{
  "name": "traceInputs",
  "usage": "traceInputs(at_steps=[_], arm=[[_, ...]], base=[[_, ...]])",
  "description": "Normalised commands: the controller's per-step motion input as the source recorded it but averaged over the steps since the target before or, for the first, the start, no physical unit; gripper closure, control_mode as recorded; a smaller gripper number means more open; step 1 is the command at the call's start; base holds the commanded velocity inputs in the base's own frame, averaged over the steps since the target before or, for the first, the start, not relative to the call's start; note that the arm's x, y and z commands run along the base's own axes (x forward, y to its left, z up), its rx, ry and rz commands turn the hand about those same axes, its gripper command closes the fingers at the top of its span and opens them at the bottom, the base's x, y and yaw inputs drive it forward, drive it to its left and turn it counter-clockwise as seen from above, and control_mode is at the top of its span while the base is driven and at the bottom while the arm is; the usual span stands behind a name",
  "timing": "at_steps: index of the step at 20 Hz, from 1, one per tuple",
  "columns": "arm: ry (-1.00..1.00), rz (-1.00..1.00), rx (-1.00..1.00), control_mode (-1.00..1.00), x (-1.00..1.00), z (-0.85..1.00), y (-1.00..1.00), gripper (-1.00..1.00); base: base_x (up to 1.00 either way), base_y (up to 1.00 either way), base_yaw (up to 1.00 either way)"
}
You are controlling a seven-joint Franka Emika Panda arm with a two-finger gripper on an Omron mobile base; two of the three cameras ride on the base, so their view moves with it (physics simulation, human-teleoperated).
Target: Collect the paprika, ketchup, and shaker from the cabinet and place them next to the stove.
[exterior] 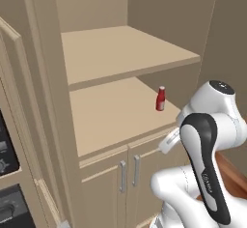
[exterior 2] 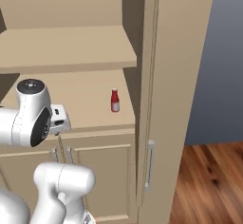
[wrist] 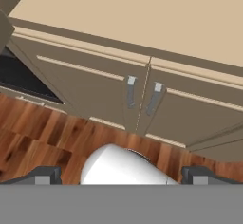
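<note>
The ketchup (exterior: 160, 99) stands upright on the lower open shelf (exterior: 111, 118) of the cabinet (exterior: 46, 101), toward the shelf's right side and back from its front edge. In the left base view it is at about 1 o'clock from the two door handles (exterior: 129, 174); in the right base view the ketchup (exterior 2: 115, 100) is near the cabinet's right wall. The upper shelf (exterior: 120, 50) is above it. In the hand view the gripper (wrist: 121, 175) is released, fingertips (wrist: 45, 175) wide apart, nothing between them. It looks down at the two doors (wrist: 137, 99) and the wooden floor (wrist: 42, 137), well apart from the bottle.
</note>
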Motion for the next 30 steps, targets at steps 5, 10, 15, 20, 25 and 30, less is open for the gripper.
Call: traceInputs(at_steps=[5, 10, 15, 20, 25, 30], arm=[[0.0, 0.0, 0.0, 1.0, 0.0, 0.0, 0.0, -1.0], [0.0, -0.07, 0.0, -1.0, 0.13, 0.04, -0.04, -1.0], [-0.01, -0.26, 0.01, -1.0, 0.02, 0.01, -0.14, -1.0], [-0.07, -0.31, 0.02, -1.0, 0.0, 0.0, -0.11, -1.0], [-0.17, -0.19, 0.05, -1.0, 0.11, 0.0, -0.09, -1.0], [-0.22, -0.06, 0.06, -1.0, 0.19, 0.0, -0.13, -1.0]], base=[[0.56, -0.11, -0.09], [0.32, -0.03, -0.07], [0.0, 0.0, 0.0], [0.0, 0.0, 0.0], [0.0, 0.0, 0.0], [0.0, 0.0, 0.0]])
